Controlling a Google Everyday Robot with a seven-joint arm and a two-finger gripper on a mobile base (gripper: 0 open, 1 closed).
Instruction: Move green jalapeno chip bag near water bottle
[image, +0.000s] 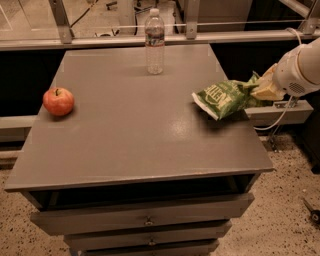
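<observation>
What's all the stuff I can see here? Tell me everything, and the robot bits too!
green jalapeno chip bag: one, green with white letters, raised just above the table's right edge.
water bottle: one, clear with a white cap, upright at the table's back middle.
apple: one, red, on the table's left side.
table: one, grey, centre.
drawers: several, grey, stacked under the table.
arm: one, white, reaching in from the right.
gripper: one, cream, by the table's right edge, shut on the bag's right end.

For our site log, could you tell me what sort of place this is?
Probably a lab or office test area: a grey drawer cabinet on speckled flooring, a metal-framed glass partition behind. The gripper holds the green jalapeno chip bag at the cabinet's right edge.
</observation>
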